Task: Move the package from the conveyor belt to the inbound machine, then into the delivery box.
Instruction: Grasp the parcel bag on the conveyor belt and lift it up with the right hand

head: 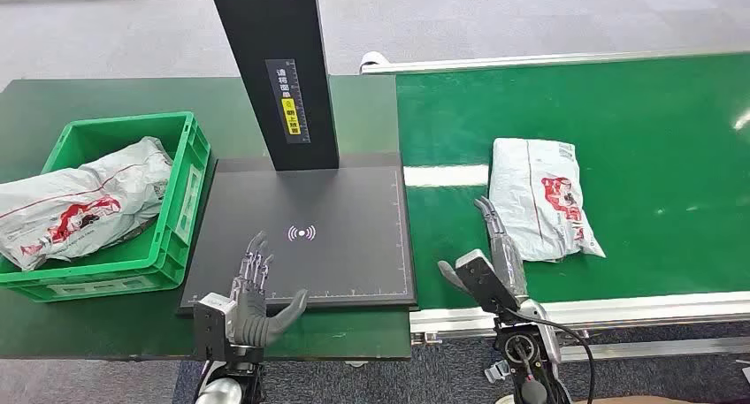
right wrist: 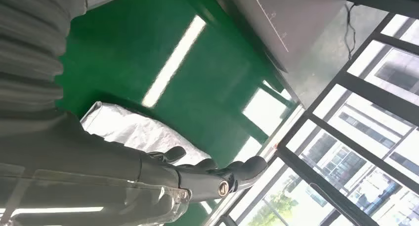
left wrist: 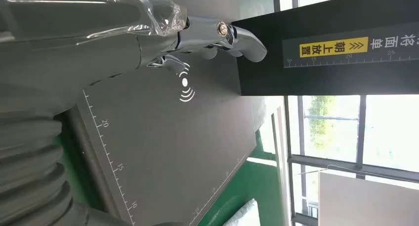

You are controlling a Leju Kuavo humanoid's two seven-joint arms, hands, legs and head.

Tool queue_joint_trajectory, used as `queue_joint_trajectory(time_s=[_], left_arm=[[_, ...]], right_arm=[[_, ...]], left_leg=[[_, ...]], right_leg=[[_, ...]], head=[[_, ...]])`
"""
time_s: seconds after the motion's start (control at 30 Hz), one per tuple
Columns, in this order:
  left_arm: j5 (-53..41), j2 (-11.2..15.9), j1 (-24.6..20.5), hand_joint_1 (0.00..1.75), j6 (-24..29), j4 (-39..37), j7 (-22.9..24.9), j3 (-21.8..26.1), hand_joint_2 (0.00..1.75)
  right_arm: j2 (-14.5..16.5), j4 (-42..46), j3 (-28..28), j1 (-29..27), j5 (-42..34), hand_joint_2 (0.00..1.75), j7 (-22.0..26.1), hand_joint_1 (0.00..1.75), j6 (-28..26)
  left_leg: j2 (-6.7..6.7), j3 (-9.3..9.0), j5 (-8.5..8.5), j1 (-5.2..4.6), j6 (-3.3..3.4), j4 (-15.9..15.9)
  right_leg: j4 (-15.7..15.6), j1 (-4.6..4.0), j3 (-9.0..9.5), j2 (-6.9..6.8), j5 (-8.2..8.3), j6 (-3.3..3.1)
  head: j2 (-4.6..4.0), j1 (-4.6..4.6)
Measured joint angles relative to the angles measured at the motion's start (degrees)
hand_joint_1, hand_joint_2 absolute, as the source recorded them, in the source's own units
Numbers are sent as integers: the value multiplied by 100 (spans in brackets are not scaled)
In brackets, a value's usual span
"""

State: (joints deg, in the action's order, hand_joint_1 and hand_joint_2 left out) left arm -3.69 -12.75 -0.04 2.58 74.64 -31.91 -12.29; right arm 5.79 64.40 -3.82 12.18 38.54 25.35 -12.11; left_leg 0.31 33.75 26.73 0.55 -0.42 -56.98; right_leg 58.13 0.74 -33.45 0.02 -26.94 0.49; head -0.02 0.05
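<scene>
- Head view: my right hand [head: 495, 254] sits over the belt [head: 637, 112] just beside the package [head: 539, 196], fingers straight and apart, thumb out, holding nothing. I read that as lined up to come at the package from its near long edge, since a flat mailer gives little else to take hold of.
- The package lies flat on the green belt, apart from the scanner pad [head: 345, 201]; my fingertips look close to its edge, but I cannot tell if they touch.
- My left hand [head: 256, 289] hovers at the pad's near edge, fingers spread and empty, likely parked there to receive the package.
- The crate [head: 186, 170] on the left side of the pad already holds one mailer [head: 80, 201], so it is placed as the last stop.
- Writing: the black post [head: 274, 68] carries a yellow label with Chinese characters I cannot read for sure, plus a ruler scale; the left wrist view shows 10, 15, 20 and 25 on the scales. The pad bears a white wireless mark [head: 302, 233]. The mailers' red print is too small to read.
</scene>
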Motion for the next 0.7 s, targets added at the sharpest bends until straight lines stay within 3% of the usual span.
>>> queue_joint_trajectory(time_s=[0.27, 0.7], left_arm=[[7, 8, -20, 0, -5, -16, -2, -43, 175], [195, 76, -273, 0, 10, -242, -73, -265, 175]], right_arm=[[-17, -481, 9, 359, 570, 175, -155, 0, -301], [-322, -3187, 15, 2141, 1728, 175, -1125, 0, -661]], left_leg=[[2, 1, -1, -1, 1, 0], [-3, -1, -9, -1, 9, -3]], right_leg=[[0, 1, 1, 0, 1, 0], [0, 1, 3, 0, 7, 1]], head=[[0, 0], [1, -1]])
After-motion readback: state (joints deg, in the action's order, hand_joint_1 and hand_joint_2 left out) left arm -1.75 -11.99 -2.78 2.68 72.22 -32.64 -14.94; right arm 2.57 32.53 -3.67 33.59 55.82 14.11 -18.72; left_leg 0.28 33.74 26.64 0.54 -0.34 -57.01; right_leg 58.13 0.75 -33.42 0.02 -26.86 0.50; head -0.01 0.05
